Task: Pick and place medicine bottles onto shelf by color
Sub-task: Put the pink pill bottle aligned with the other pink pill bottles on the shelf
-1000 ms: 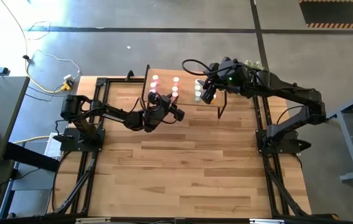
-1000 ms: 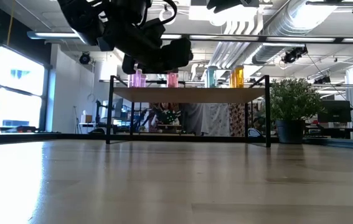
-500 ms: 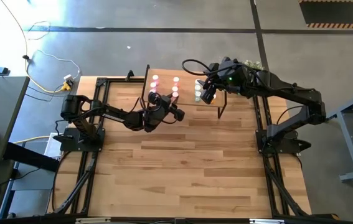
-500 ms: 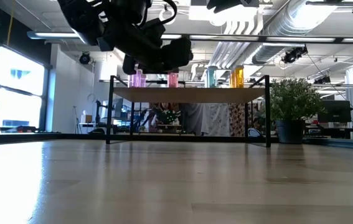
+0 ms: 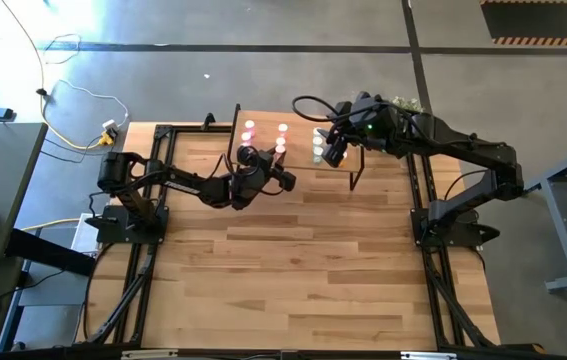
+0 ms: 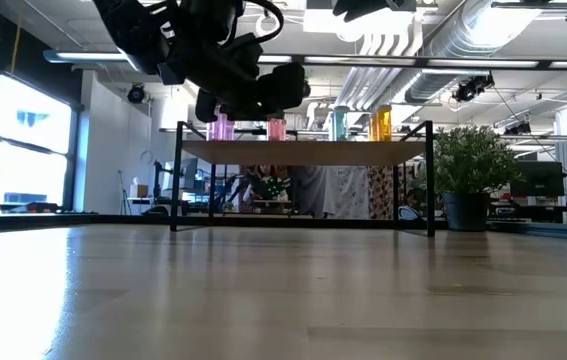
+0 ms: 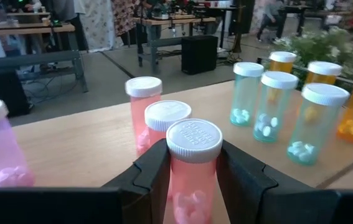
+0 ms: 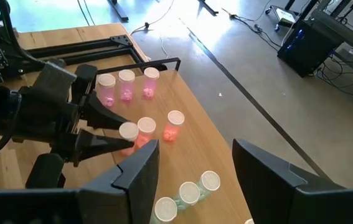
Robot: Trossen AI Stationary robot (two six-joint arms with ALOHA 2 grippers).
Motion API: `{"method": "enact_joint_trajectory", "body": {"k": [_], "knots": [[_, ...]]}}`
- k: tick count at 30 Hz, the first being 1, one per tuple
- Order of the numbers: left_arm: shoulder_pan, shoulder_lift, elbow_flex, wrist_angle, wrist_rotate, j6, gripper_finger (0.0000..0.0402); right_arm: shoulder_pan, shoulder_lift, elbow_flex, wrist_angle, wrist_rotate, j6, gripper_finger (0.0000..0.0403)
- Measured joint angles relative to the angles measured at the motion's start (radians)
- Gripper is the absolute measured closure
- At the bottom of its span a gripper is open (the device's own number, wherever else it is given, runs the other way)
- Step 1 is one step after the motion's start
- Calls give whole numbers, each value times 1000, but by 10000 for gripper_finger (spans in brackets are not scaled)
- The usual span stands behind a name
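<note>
One salmon-red translucent bottle with a white cap point(image 7: 192, 163): my left gripper point(image 7: 190, 171) is clasping it over the light wooden shelf point(image 7: 86, 140), beside two matching bottles point(image 7: 154, 121); my right gripper point(image 8: 195, 168) is hovering unclenched above.

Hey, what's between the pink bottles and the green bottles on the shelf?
Salmon-red bottles stand there, one of them clamped in the left gripper; the left wrist view shows it.

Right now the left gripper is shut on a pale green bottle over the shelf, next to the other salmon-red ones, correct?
Not quite. The bottle between the left gripper's fingers is salmon-red with a white cap, not pale green; the left wrist view shows it. The rest holds: it is over the shelf, beside the other salmon-red bottles.
</note>
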Motion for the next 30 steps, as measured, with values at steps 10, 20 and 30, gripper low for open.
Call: {"method": "enact_joint_trajectory", "body": {"k": [10,20,30], "knots": [[0,0,0,-16,-16,6,290,0,0,0,-15,0,0,208],[20,-2,0,-33,39,-5,290,0,0,0,-16,0,0,208],[20,-2,0,-36,43,-5,290,0,0,0,-16,0,0,208]]}}
